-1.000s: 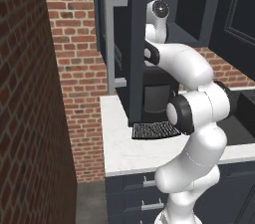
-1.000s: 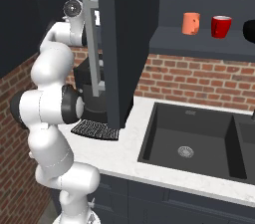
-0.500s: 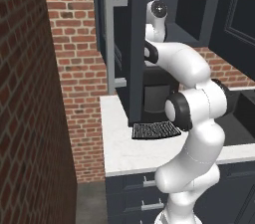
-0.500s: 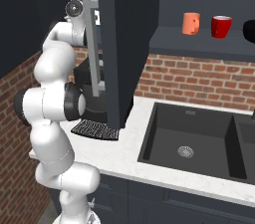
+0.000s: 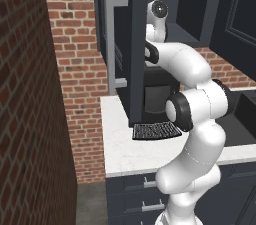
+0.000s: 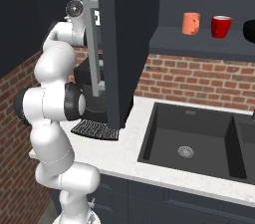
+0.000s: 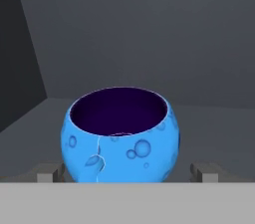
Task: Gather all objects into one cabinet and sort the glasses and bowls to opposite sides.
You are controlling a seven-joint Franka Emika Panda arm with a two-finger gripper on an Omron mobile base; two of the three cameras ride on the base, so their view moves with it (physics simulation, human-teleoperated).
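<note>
- My jaws stand wide either side of the blue vessel (image 7: 119,136), not gripping; it sits on the left cabinet's shelf (image 7: 209,118).
- Mug (image 6: 191,23) and cup (image 6: 220,26) wait on the other shelf; gathering barely begun.

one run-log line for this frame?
gripper: open, straddling blue vessel | vessel: upright on cabinet shelf | orange mug, red cup: other shelf
</note>
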